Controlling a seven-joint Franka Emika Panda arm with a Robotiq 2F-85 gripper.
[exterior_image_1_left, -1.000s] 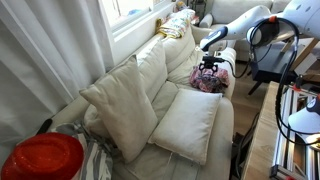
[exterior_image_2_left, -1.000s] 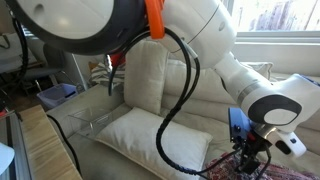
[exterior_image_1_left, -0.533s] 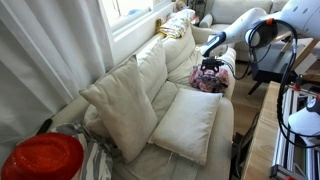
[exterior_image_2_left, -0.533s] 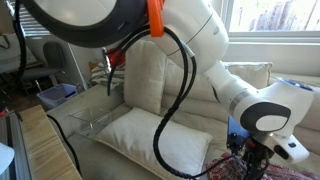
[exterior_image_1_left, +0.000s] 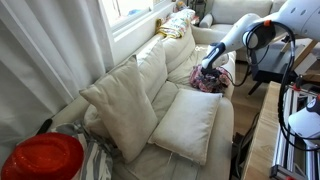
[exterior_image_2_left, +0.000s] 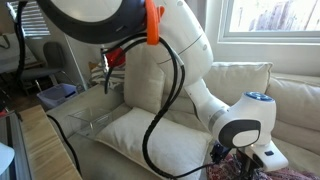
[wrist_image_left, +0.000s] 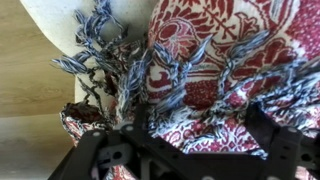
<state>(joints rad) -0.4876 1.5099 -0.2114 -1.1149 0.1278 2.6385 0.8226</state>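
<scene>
A red and white patterned cloth (wrist_image_left: 220, 40) with grey-blue fringe tassels (wrist_image_left: 125, 70) lies bunched on the far end of a cream sofa (exterior_image_1_left: 222, 125). It shows in both exterior views (exterior_image_1_left: 211, 82) (exterior_image_2_left: 228, 170). My gripper (wrist_image_left: 195, 128) is open and pressed down over the cloth. Its black fingers stand wide apart, with patterned fabric and tassels between them. In an exterior view the gripper (exterior_image_1_left: 208, 71) sits right on top of the cloth heap. In the exterior view from beside the arm, the arm's joint (exterior_image_2_left: 245, 128) hides the fingers.
A large cream pillow (exterior_image_1_left: 125, 105) and a square cream pillow (exterior_image_1_left: 188, 122) lie on the sofa. A striped yellow cloth (exterior_image_1_left: 175, 25) sits on the sofa back by the window. A red round object (exterior_image_1_left: 42, 158) is in front. A wooden table (exterior_image_1_left: 262, 130) stands beside the sofa.
The arm has come down and swung over the cloth. The gripper is now lower, set into the cloth heap. The cloth and pillows have not shifted.
</scene>
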